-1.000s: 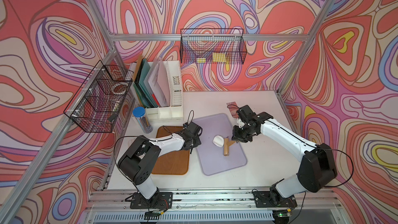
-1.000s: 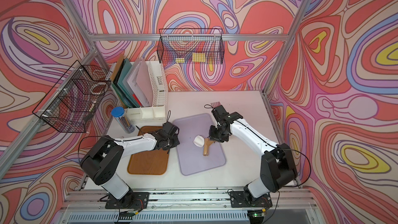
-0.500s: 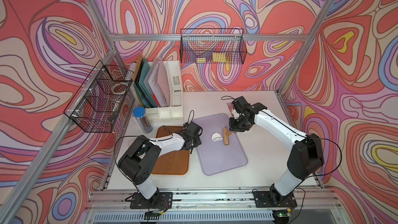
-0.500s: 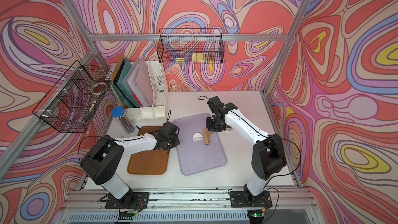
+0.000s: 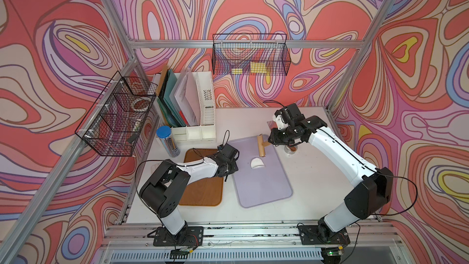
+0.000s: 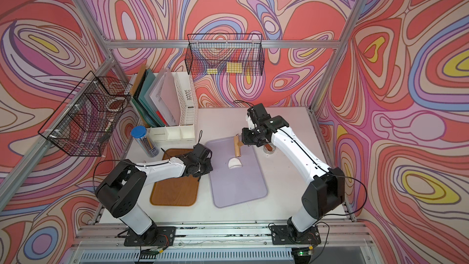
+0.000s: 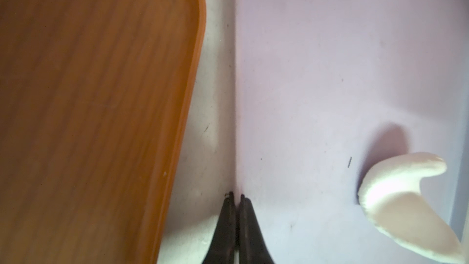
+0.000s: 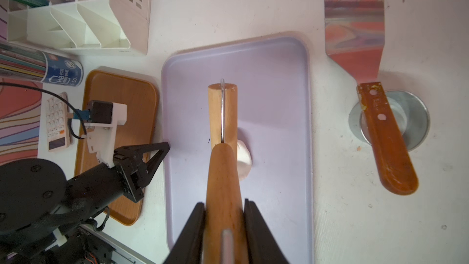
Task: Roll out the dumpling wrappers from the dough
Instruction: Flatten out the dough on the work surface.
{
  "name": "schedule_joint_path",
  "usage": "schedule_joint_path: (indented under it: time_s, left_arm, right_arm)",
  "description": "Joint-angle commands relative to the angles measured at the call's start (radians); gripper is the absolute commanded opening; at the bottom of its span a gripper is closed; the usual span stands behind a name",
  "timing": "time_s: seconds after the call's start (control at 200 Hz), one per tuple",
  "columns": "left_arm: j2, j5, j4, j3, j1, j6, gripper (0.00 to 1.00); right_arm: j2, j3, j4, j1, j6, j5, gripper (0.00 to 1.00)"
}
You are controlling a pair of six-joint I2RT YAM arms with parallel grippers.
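dough (image 8: 245,161) half behind roller (image 8: 222,171), spatula (image 8: 388,143) over cup (image 8: 420,123)

A robot lab test cell, not a real kitchen: an aluminium frame (image 5: 253,44) hung with swirl-printed walls (image 5: 63,46) encloses a white table (image 5: 317,186), two robot arms (image 5: 337,151) bolted to a front rail (image 5: 253,230), staged wire baskets (image 5: 250,57) and a file holder (image 5: 206,102).

A white table (image 5: 307,189) carries a lavender tray (image 5: 265,186) at its centre. A wooden tray (image 5: 203,194) lies just beside it on the left arm's side. A white file organiser (image 5: 203,133) and a pencil tube (image 5: 168,144) stand past that tray's far end, and a calculator lies beside its left edge. On the lavender tray's other side, near its far corner, a spatula (image 8: 355,34) rests across a steel cup (image 8: 420,120).
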Motion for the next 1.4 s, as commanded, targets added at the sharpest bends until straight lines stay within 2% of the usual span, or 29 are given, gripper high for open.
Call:
schedule_joint_path:
  time_s: [0.0, 0.371, 0.626, 0.871, 1.147, 1.237, 1.397]
  left_arm:
    - [0.0, 0.02, 0.016, 0.014, -0.008, 0.014, 0.0]
    - [-0.002, 0.024, 0.024, 0.008, -0.009, 0.012, 0.0]
    - [-0.002, 0.032, 0.024, 0.008, -0.009, 0.016, 0.0]
    - [0.0, 0.031, 0.026, 0.009, -0.011, 0.02, 0.0]
    - [-0.002, 0.013, 0.012, 0.016, -0.02, 0.044, 0.0]
    - [-0.002, 0.009, 0.009, 0.015, -0.02, 0.052, 0.0]
    - [0.001, 0.008, 0.012, 0.016, -0.022, 0.048, 0.0]
  right_arm:
    - [0.013, -0.047, 0.058, 0.008, -0.001, -0.038, 0.0]
    - [0.021, -0.078, -0.033, 0.046, 0.015, -0.05, 0.0]
    - [0.014, 0.004, -0.138, 0.046, 0.036, -0.004, 0.0]
    - [0.058, 0.037, -0.186, 0.046, 0.043, -0.024, 0.0]
    - [0.145, 0.164, -0.248, 0.029, 0.062, -0.031, 0.0]
    - [0.162, 0.175, -0.265, 0.029, 0.061, -0.07, 0.0]
    - [0.208, 0.166, -0.304, 0.029, 0.076, -0.057, 0.0]
